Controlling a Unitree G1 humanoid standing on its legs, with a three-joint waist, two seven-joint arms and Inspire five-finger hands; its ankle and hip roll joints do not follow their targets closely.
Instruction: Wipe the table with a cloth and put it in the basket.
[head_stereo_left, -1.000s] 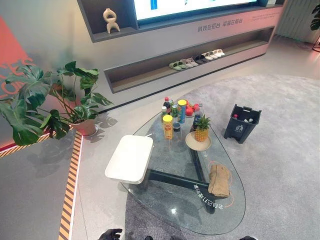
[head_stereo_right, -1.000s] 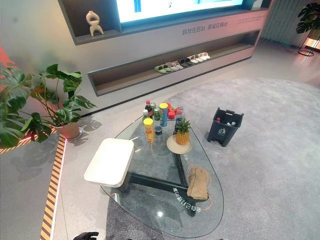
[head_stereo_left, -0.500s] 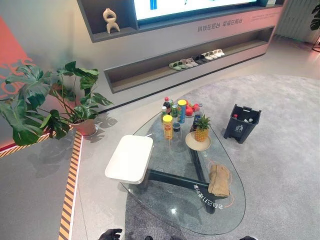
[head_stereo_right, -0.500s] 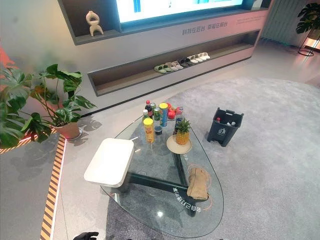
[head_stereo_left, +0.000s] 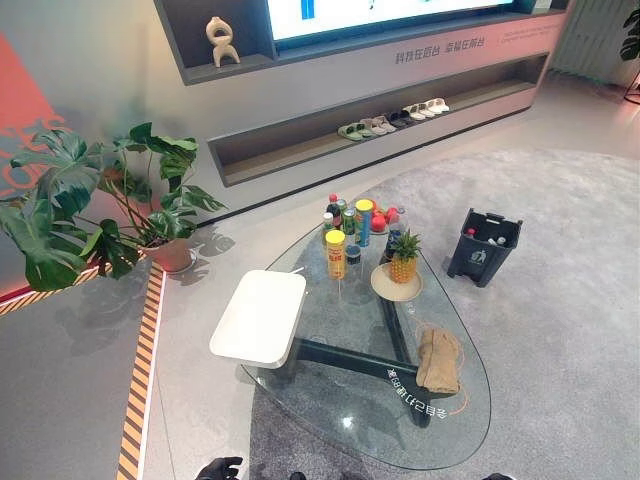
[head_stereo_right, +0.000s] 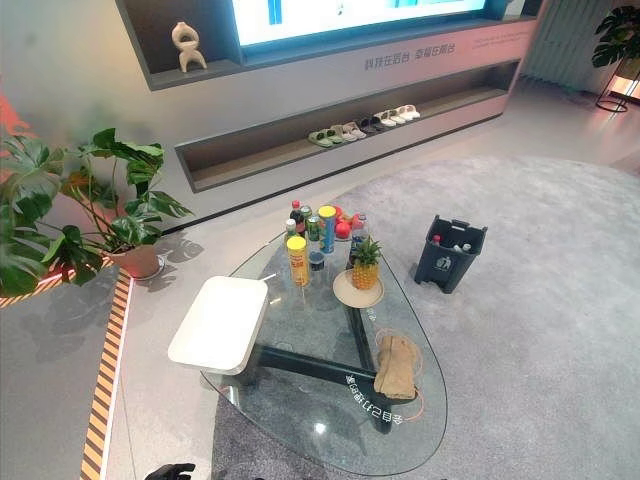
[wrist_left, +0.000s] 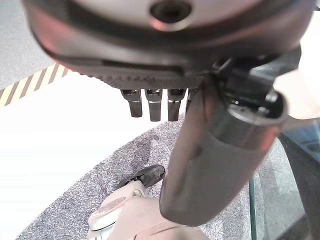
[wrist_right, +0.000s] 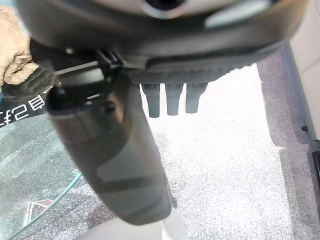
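Left wrist view: left hand (wrist_left: 210, 150) hangs with fingers (wrist_left: 152, 105) straight and loose, thumb sticking out, nothing held; grey carpet below it and the glass table's edge (wrist_left: 260, 200) just beside the thumb. Right wrist view: right hand (wrist_right: 125, 160) same pose, fingers (wrist_right: 172, 102) straight and relaxed, empty, over carpet with the glass top beside its thumb and a bit of the tan cloth (wrist_right: 15, 55) showing past the thumb, well apart from the hand. Left eye view: left hand (head_stereo_left: 220, 468) sits low at the bottom edge, short of the table's near rim, not touching it. Cloth (head_stereo_left: 438, 360) lies folded and flat on the glass table (head_stereo_left: 330, 415), on the robot's right part of the top, far ahead of the left hand and nearer the right-hand side, close to the table's right rim. Dark basket (head_stereo_left: 484, 246) stands on the carpet off the table's far right edge, well apart from both hands and beyond the cloth, with a few items inside. Pineapple on a plate (head_stereo_left: 398, 275) sits just beyond the cloth; a cluster of bottles and cans (head_stereo_left: 355, 225) crowds the far end. White slab (head_stereo_left: 260, 317) overhangs the table's left side, ahead of the left hand. Bare glass lies between the near rim and the cloth. Potted plant (head_stereo_left: 90, 200) stands far left on the floor.
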